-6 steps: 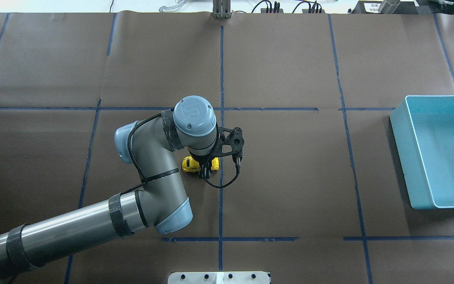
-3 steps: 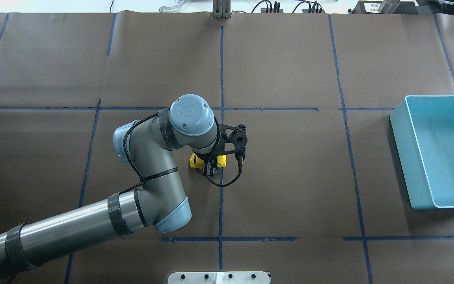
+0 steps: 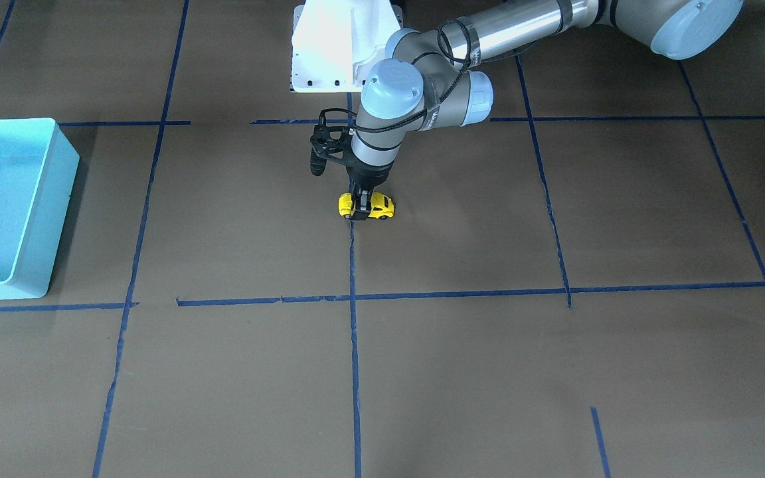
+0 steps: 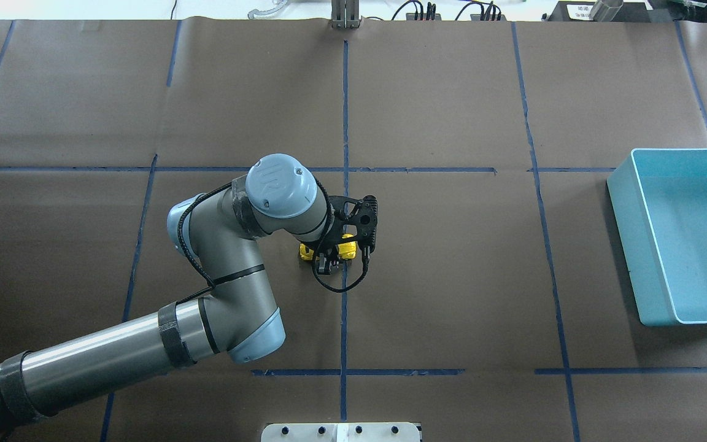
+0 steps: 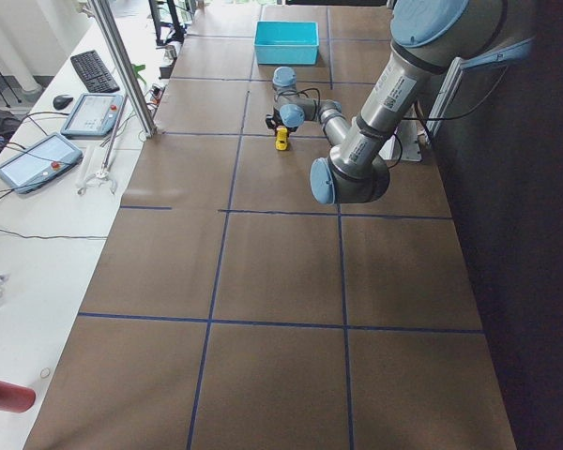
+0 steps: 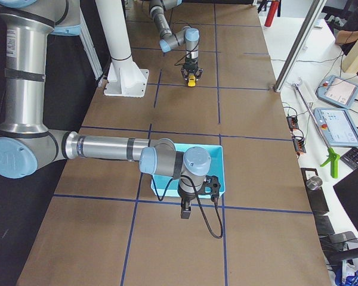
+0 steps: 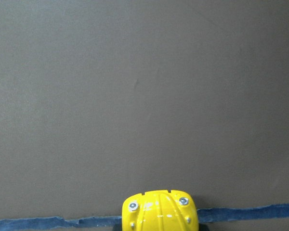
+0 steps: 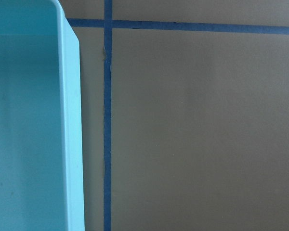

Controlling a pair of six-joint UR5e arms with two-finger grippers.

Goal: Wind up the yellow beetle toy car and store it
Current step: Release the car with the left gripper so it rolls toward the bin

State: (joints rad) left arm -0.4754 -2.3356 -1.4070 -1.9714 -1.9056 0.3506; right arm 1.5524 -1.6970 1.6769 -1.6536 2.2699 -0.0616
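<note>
The yellow beetle toy car (image 3: 377,208) rests on the brown table near its middle, across a blue tape line. My left gripper (image 3: 360,206) comes straight down on it and is shut on its body. From overhead, the wrist hides most of the car (image 4: 347,248), with yellow showing on both sides of the gripper (image 4: 326,263). In the left wrist view the car's rounded end (image 7: 159,212) fills the bottom edge. My right gripper (image 6: 185,211) shows only in the exterior right view, hanging beside the bin; I cannot tell whether it is open or shut.
A light blue bin (image 4: 628,245) stands at the table's right end, with nothing visible inside it. Its wall (image 8: 72,144) fills the left of the right wrist view. Blue tape lines cross the brown paper. The robot's white base plate (image 3: 329,46) stands at the near edge.
My left gripper has carried the car a little to the right, onto the central tape line. The wrist has turned and the elbow has swung left.
</note>
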